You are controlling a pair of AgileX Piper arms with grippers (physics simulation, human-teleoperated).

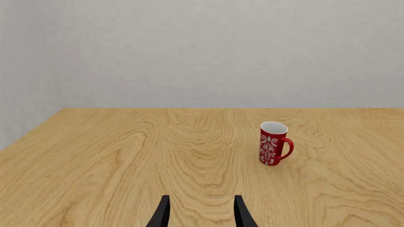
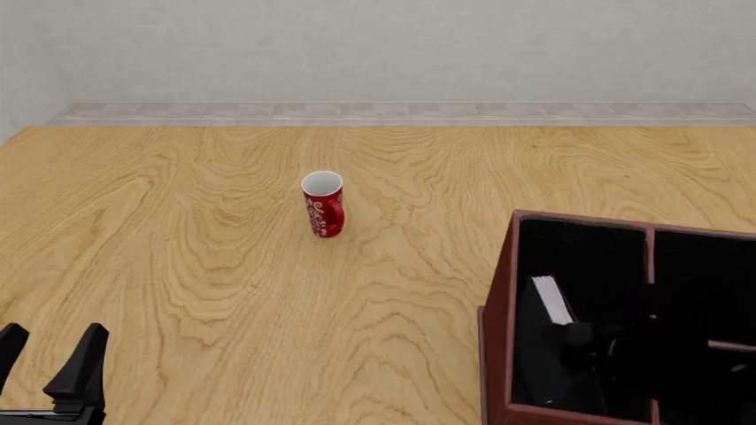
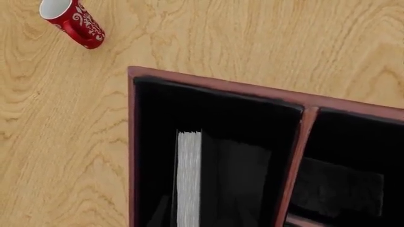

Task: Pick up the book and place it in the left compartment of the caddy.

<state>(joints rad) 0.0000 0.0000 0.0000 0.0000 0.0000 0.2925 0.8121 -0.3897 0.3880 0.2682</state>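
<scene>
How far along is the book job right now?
The book already stands on edge inside the caddy's left compartment. Whether the right pincer has let go cannot be told; the left pincer waits open. What's left is pulling the right arm out.

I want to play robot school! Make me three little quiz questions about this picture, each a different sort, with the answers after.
1. True or false: the book is already inside the caddy.
2. What colour is the mug? A) blue B) red C) green
3. Fill in: the left claw holds ____.

Key:
1. True. Its white page edges show in the left compartment.
2. B. Red with white patterns, standing upright on the table.
3. Nothing. Its fingers are apart over bare wood.
</scene>
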